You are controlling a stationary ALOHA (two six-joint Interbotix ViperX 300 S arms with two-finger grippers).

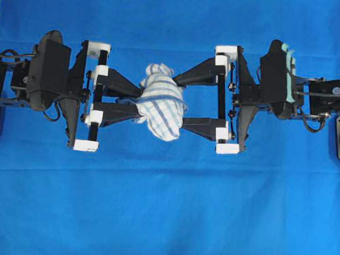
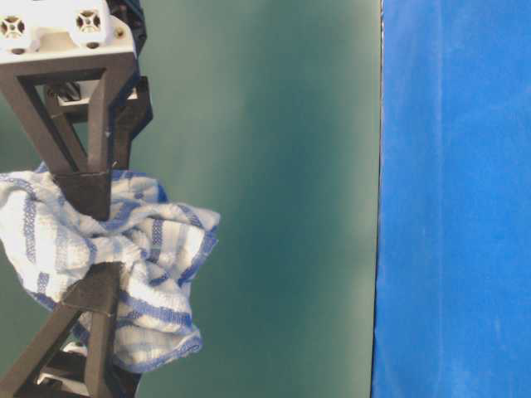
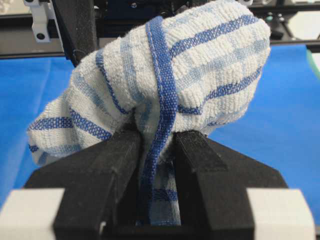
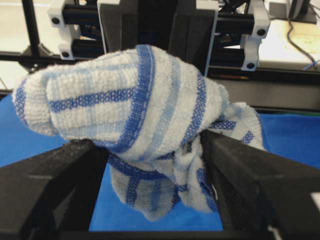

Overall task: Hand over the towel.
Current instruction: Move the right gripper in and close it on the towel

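Note:
The towel (image 1: 161, 102), a white bundle with blue stripes, hangs in the air between the two arms above the blue cloth. My left gripper (image 1: 134, 100) is shut on it. In the left wrist view its fingers (image 3: 120, 155) pinch a fold of the towel (image 3: 200, 65), with the left gripper (image 3: 157, 145) closed tight on the fabric. My right gripper (image 1: 179, 102) stands open, one finger on each side of the bundle. The right wrist view shows the towel (image 4: 135, 95) draped between the wide-apart fingers (image 4: 250, 170) of the right gripper (image 4: 152, 145). The towel (image 2: 141, 249) also shows in the table-level view.
A blue cloth (image 1: 166, 217) covers the table under both arms. In the table-level view a green backdrop (image 2: 282, 166) fills the middle and the blue cloth (image 2: 456, 207) the right side. Both arm bodies (image 1: 48, 71) (image 1: 279, 78) lie level, facing each other.

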